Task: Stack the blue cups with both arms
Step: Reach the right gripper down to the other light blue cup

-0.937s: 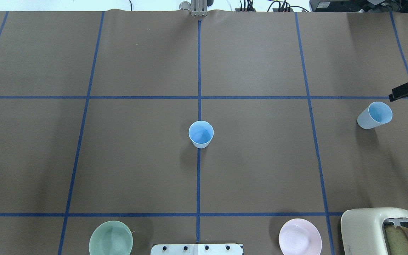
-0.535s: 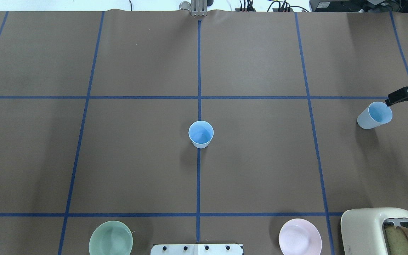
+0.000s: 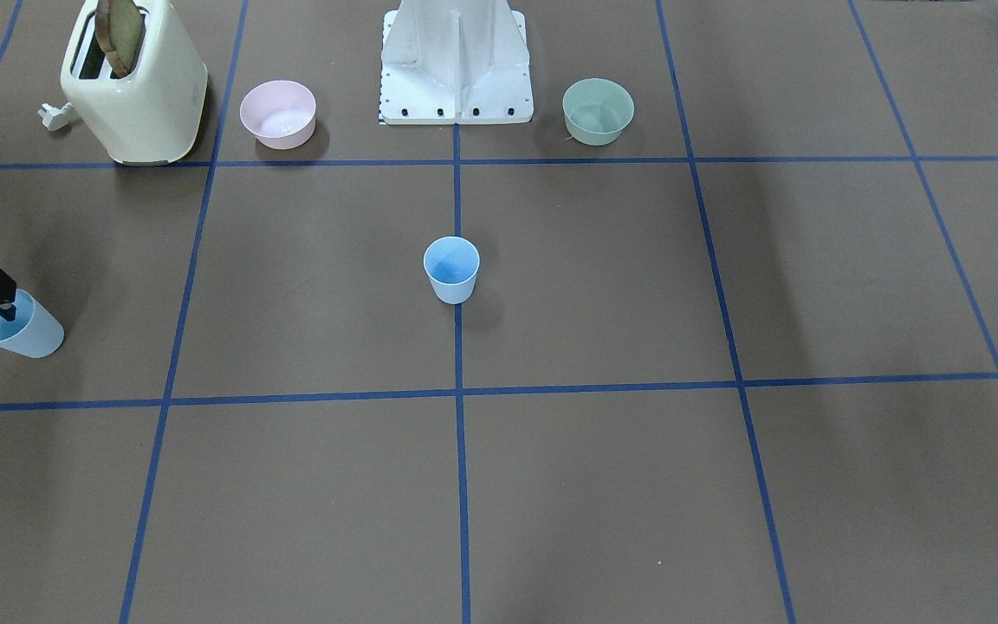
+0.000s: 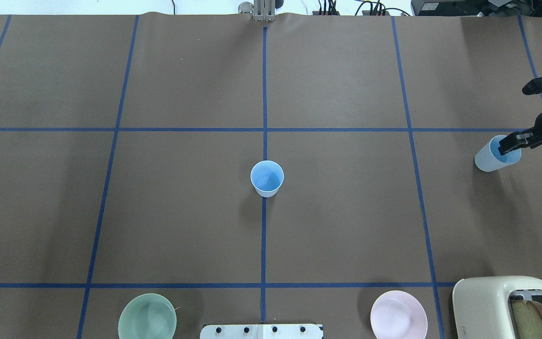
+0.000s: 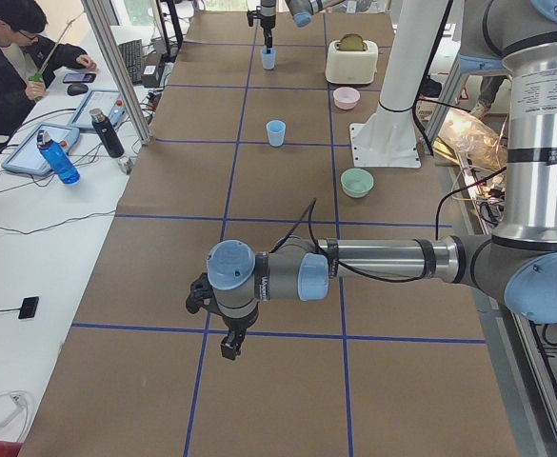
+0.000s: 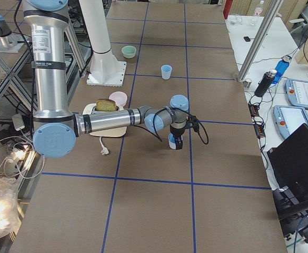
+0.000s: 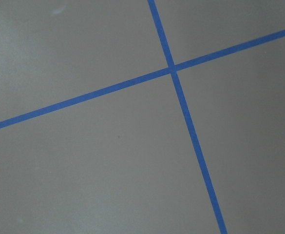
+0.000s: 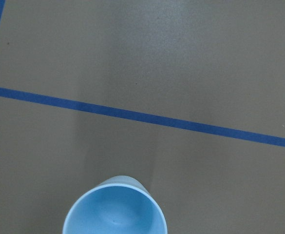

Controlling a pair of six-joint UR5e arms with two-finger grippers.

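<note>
One blue cup [image 4: 267,181] stands upright well apart from the toaster [image 4: 487,301], the other cup [image 4: 487,161] nearer it; stacking is not begun. The right hand [image 4: 514,119], spread wide, straddles the nearer rim. Left hand [image 5: 218,326]: empty, above the table; how far open, cannot tell.

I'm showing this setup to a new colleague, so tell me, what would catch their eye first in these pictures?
The right claw at the right edge of the table, open with one finger at the mouth of the edge blue cup. Next, the centre blue cup standing alone on the middle tape line, and the cream toaster holding bread at the robot's near right corner.
</note>
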